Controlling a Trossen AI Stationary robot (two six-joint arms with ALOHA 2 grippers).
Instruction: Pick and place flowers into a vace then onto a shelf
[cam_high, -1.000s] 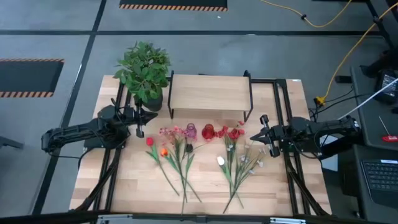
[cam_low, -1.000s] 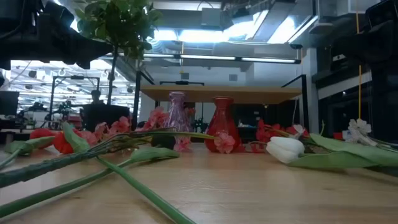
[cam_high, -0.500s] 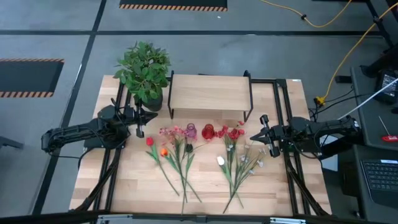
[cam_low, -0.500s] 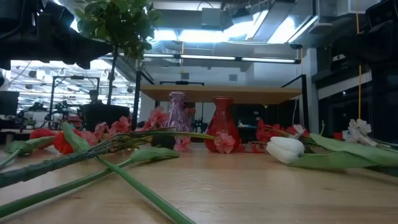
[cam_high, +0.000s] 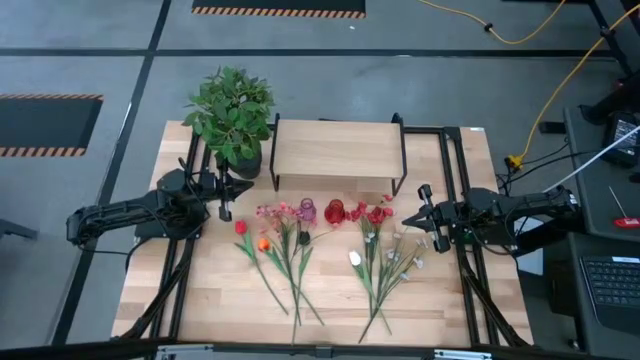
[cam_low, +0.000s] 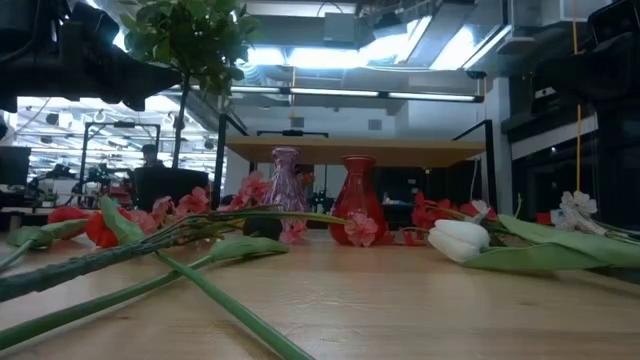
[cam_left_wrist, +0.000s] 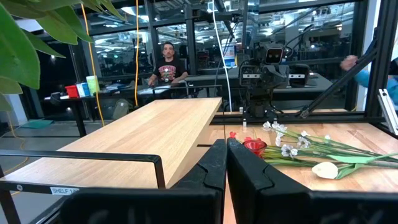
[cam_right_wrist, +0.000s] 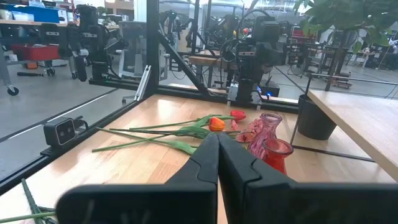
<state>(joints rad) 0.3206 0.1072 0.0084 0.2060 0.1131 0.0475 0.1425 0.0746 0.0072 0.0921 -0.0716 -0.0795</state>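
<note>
You've got bare tabletop (cam_high: 215, 300) open along the near edge. The flowers (cam_high: 290, 250) sprawl across the middle between both arms. The pink vase (cam_high: 307, 211) and red vase (cam_high: 335, 211) stand just in front of the shelf (cam_high: 337, 149), crowding its front. The potted plant (cam_high: 232, 118) blocks the shelf's left end. The shelf top is free.

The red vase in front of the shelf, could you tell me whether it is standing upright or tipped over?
Upright. The low view shows the red vase standing on its base with its neck pointing straight up, beside the pink vase; no flower stems are in it.
</note>
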